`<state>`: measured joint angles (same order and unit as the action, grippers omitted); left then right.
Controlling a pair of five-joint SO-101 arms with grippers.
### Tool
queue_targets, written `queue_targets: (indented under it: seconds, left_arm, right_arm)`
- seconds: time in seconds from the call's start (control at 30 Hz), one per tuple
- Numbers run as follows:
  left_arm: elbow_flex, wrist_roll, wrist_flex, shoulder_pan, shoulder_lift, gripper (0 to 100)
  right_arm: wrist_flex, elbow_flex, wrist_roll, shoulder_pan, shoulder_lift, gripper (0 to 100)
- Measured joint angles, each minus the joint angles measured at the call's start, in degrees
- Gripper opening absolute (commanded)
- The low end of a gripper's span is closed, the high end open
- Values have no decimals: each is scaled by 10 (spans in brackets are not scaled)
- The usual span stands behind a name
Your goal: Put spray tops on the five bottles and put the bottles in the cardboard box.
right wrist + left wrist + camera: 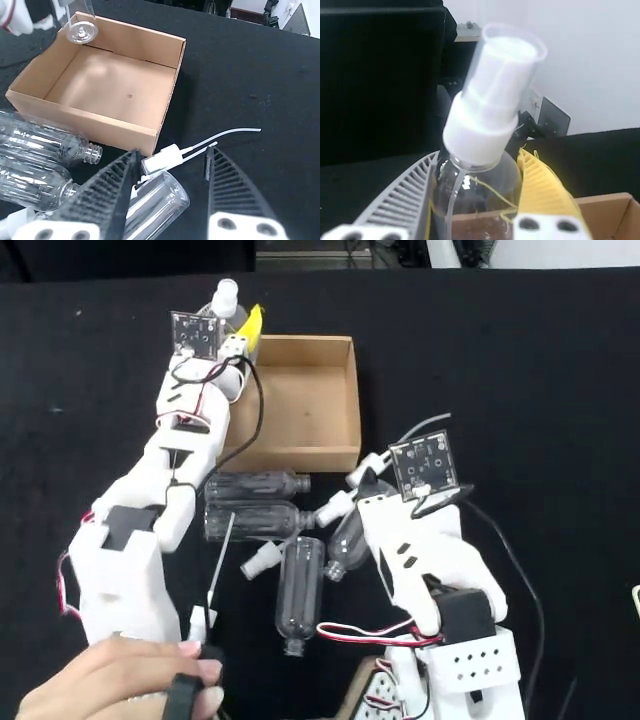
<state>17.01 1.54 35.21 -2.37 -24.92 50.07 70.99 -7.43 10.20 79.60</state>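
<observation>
As I look through the left wrist camera, the left tool (477, 156) is closed on a clear plastic bottle with a white spray top (492, 115). The grey finger (400, 200) holds one shoulder of it and the yellow finger (540, 190) holds the other, and the spray top stands out beyond the fingertips. In the high view this bottle is at the far corner of the open brown cardboard box (300, 455), on the side of the left arm. I cannot tell if it is over the inside or just outside the wall. In the right wrist view its round bottom hangs above that corner.

The right tool (171, 152) is open, low over the black table (250, 75), near the front wall of the box. Between its black fingers (227, 185) lies the end of a second clear bottle (155, 205), close to one finger. Just beyond the fingertips lies a loose white spray top with a thin curved tube (162, 160). Two more uncapped clear bottles (255, 520) lie side by side just beside the front wall, and a fifth bottle (300, 590) lies nearer to the arm bases. I cannot read any writing on the bottles or the box.
</observation>
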Motion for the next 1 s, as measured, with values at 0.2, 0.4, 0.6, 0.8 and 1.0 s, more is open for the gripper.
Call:
queue_targets:
  seconds: [0.2, 0.4, 0.6, 0.8, 1.0]
  left_arm:
    - [-40, 0, 0, 1, -55, 29]
    - [-45, 1, 0, 1, -62, 29]
    - [-45, 1, 0, 1, -62, 29]
    - [-51, 0, 0, 2, -101, 30]
    - [-62, -1, 5, 4, -112, 30]
  right_arm:
    - [0, 0, 0, 0, 0, 201]
    - [0, 0, 0, 0, 0, 201]
    - [0, 0, 0, 0, 0, 201]
    - [0, 0, 0, 0, 0, 201]
    - [0, 0, 0, 0, 0, 201]
